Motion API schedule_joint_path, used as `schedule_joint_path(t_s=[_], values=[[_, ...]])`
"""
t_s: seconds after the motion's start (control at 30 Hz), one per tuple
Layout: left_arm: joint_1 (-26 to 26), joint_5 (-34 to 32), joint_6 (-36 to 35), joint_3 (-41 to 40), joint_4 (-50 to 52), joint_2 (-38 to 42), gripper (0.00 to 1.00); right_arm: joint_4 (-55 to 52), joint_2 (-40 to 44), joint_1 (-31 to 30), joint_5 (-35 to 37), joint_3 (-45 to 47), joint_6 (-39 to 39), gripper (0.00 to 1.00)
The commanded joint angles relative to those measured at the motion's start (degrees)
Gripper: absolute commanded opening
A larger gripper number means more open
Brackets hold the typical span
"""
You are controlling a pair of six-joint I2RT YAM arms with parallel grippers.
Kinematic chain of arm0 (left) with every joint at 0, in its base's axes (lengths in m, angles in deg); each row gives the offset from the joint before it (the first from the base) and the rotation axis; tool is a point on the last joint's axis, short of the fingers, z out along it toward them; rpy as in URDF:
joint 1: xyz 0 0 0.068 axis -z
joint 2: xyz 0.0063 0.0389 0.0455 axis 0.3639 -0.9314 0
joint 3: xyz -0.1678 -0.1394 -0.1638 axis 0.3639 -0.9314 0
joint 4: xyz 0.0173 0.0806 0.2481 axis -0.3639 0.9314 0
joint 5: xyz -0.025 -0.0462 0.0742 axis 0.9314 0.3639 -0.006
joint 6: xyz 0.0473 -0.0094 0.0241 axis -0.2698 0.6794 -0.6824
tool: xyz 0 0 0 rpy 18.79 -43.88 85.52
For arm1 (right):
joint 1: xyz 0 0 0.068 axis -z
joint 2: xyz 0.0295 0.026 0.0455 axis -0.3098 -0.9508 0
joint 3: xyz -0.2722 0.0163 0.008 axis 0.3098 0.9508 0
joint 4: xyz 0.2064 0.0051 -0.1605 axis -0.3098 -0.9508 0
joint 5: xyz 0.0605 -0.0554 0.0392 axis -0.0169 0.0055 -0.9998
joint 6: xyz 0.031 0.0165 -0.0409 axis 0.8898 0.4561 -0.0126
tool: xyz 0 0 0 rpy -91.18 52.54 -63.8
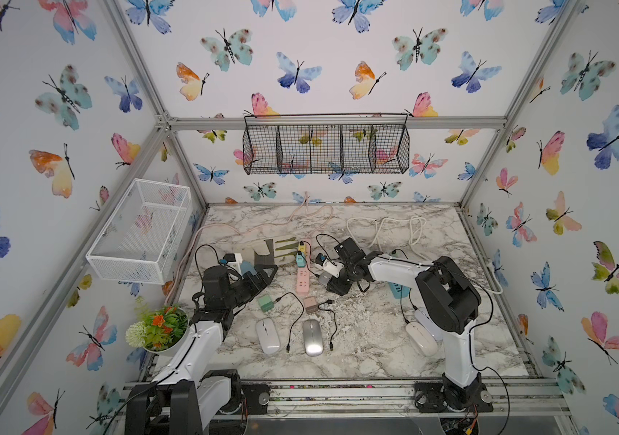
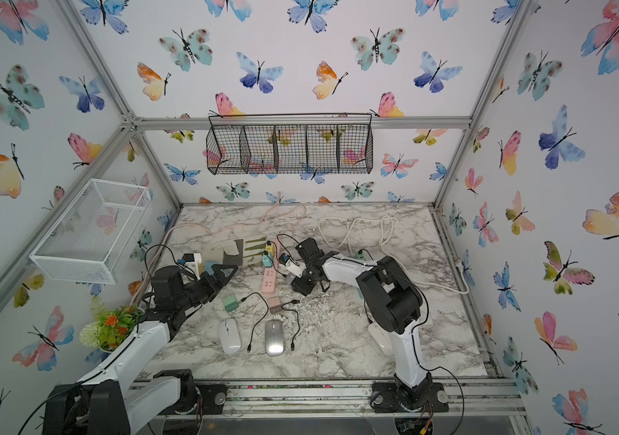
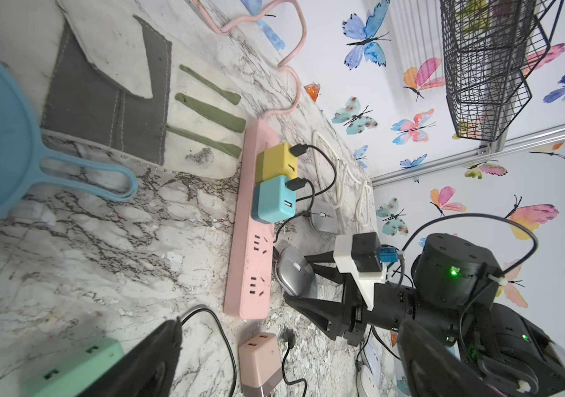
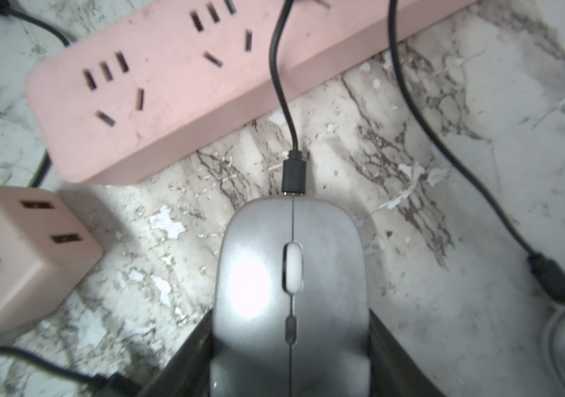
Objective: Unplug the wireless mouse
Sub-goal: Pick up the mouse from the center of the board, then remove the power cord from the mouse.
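Observation:
A grey wireless mouse lies on the marble table beside a pink power strip. A black cable plug sits in the mouse's front end. In the left wrist view the cable runs from the mouse toward a teal charger on the strip. My right gripper straddles the mouse's rear, both fingers against its sides; both top views show it there. My left gripper hovers wide open left of the strip, holding nothing.
A yellow charger feeds a second grey mouse. A loose white mouse, a silver mouse, a green charger and a pink charger lie in front. A mitt, a plant and a white basket stand at the left.

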Motion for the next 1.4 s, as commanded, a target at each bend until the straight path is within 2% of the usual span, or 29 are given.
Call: schedule_joint_path(t_s=[0.0, 0.17, 0.3, 0.5, 0.67, 0.9, 1.0, 1.37], values=[[3.82, -5.55, -4.23, 3.40, 5.99, 2.00, 0.98, 1.88, 6.43, -0.21, -4.75, 2.38, 4.00, 0.51], [11.99, -13.24, -3.53, 4.97, 7.71, 2.38, 0.98, 11.17, 13.90, -0.15, -11.95, 11.46, 10.63, 0.45], [14.14, -12.18, 0.56, 3.15, 2.67, 1.66, 0.99, 17.02, 18.41, -0.27, -14.58, 17.49, 14.25, 0.41], [19.58, -13.14, 3.21, 4.00, -1.58, -2.49, 0.92, 22.81, 20.58, -0.31, -17.10, 22.58, 16.93, 0.34], [22.71, -14.30, 6.14, 4.33, -5.90, -7.14, 0.82, 26.79, 20.82, -0.67, -15.97, 23.95, 19.34, 0.23], [23.30, -15.17, 10.06, 5.47, -9.76, -12.46, 0.66, 29.32, 20.75, -0.84, -16.99, 24.58, 20.87, 0.20], [23.30, -13.98, 12.37, 6.12, -12.65, -14.42, 0.52, 29.51, 20.36, -0.89, -17.43, 24.59, 21.12, 0.19], [24.30, -12.94, 15.70, 7.57, -16.60, -19.48, 0.50, 32.36, 19.86, -1.72, -17.94, 25.28, 23.33, 0.17]])
